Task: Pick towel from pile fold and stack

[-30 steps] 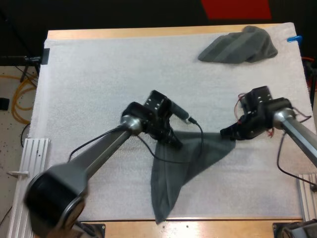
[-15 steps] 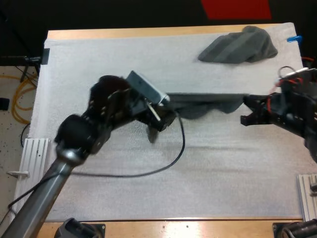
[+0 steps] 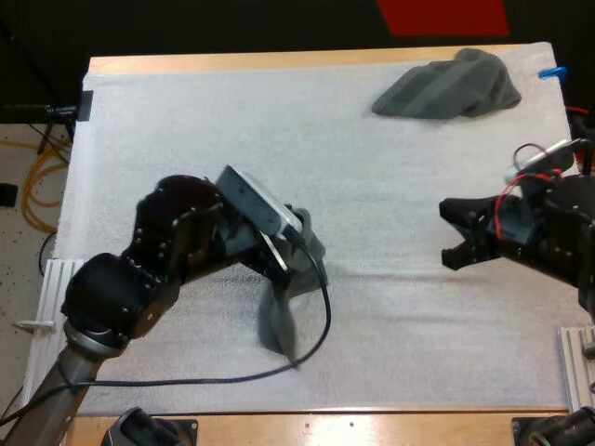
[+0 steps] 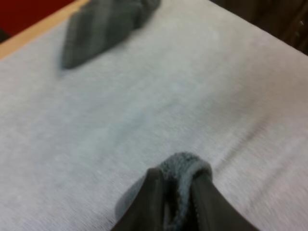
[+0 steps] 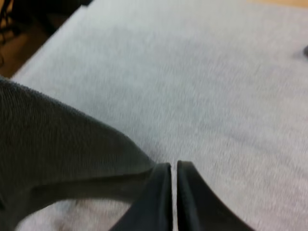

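Half a second ago the dark grey-green towel (image 3: pixel 277 321) was pulled taut in a line between both our tools, above the white mat (image 3: pixel 418 353). In the high view it now hangs bunched from our left tool (image 3: pixel 302 253) alone, its loose end drooping toward the mat's near side. A second ago it lay spread on the mat as a wide triangle. Our left tool has risen since then. Our right tool (image 3: pixel 453 235) has risen and is now well apart from the towel.
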